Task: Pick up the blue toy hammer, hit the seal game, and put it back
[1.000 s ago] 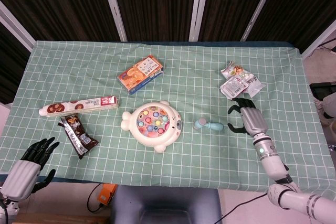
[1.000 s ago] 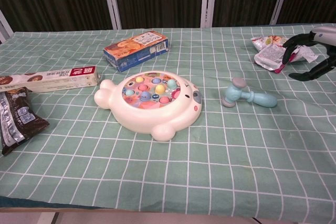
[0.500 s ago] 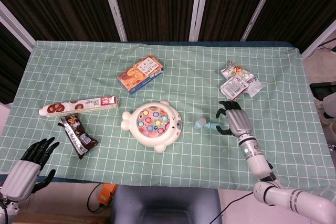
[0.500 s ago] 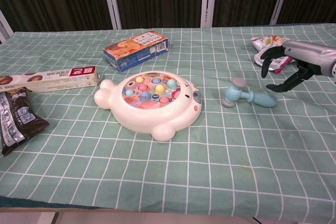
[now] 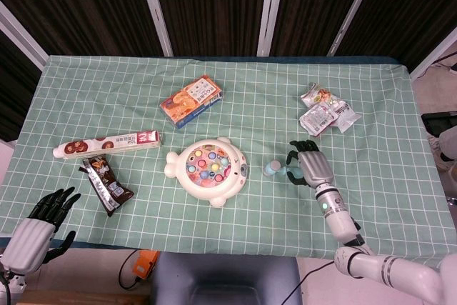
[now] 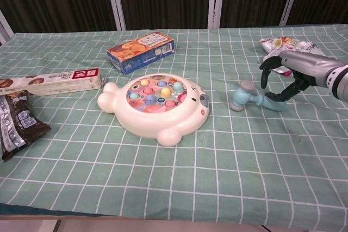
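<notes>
A: Blue toy hammer [image 6: 254,99] lies flat on the green checked tablecloth [image 6: 228,167], head toward the seal game [image 6: 155,106], handle pointing toward the robot's right. Game sits well apart, to the hammer's left.

B: Right hand [image 6: 287,74]?

A: Arched over the handle end, fingers spread and curved down, holding nothing. In the chest view the thumb looks at or just beside the handle; contact cannot be confirmed.

B: Advice for the grasp?

A: My judgement: settle lower so the fingers straddle the handle mid-length, then close around it, not on the tip. A tip grip would likely let the head droop on the swing. Keep the palm clear of the snack pouches [image 5: 325,115] behind.

B: Left hand [image 5: 37,225]?

A: Off the table's near-left corner, fingers apart, empty.

B: What is unclear?

A: In the head view the right hand [image 5: 309,166] covers most of the handle; only the hammer [image 5: 274,168] head and a bit of the handle show. The right forearm is cut off by the chest frame's edge. The game's coloured pegs are too small to read.
</notes>
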`<state>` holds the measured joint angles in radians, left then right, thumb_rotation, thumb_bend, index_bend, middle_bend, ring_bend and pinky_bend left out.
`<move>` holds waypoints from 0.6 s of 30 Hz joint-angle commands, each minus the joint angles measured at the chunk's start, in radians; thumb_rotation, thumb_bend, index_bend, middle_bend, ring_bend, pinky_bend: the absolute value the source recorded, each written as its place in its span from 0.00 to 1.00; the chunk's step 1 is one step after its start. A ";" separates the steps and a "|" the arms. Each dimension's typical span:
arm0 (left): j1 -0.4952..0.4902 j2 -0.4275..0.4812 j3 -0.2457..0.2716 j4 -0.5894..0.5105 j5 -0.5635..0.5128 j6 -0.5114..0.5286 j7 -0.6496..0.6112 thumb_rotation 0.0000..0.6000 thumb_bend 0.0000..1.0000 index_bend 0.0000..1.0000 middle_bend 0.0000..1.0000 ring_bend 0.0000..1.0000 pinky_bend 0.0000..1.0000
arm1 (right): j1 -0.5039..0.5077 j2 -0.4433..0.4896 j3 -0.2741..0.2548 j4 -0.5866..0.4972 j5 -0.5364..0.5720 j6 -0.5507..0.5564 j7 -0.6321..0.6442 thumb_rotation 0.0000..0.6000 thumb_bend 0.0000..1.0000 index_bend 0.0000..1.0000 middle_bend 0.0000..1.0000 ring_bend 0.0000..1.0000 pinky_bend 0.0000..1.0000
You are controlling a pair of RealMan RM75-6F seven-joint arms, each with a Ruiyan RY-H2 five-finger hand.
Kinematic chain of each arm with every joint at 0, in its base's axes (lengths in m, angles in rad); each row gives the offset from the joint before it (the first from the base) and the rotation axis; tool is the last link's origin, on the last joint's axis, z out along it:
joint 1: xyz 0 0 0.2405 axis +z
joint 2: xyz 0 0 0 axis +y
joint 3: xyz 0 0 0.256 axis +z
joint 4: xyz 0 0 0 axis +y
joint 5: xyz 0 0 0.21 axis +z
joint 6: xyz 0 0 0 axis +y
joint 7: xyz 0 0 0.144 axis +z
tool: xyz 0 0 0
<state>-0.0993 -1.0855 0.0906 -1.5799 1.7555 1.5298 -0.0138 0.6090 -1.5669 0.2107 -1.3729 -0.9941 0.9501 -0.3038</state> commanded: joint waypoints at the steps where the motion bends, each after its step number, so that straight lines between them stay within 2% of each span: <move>1: 0.000 0.000 0.001 0.001 0.001 0.000 0.000 1.00 0.41 0.00 0.02 0.02 0.13 | 0.004 -0.006 0.000 0.003 0.006 0.000 -0.006 1.00 0.52 0.59 0.25 0.16 0.19; 18: -0.001 0.001 0.002 0.001 0.004 0.000 -0.001 1.00 0.41 0.00 0.02 0.02 0.13 | 0.026 -0.047 -0.001 0.032 0.032 0.003 -0.029 1.00 0.52 0.60 0.26 0.17 0.20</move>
<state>-0.0998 -1.0850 0.0929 -1.5788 1.7594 1.5301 -0.0150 0.6341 -1.6132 0.2093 -1.3413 -0.9628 0.9527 -0.3318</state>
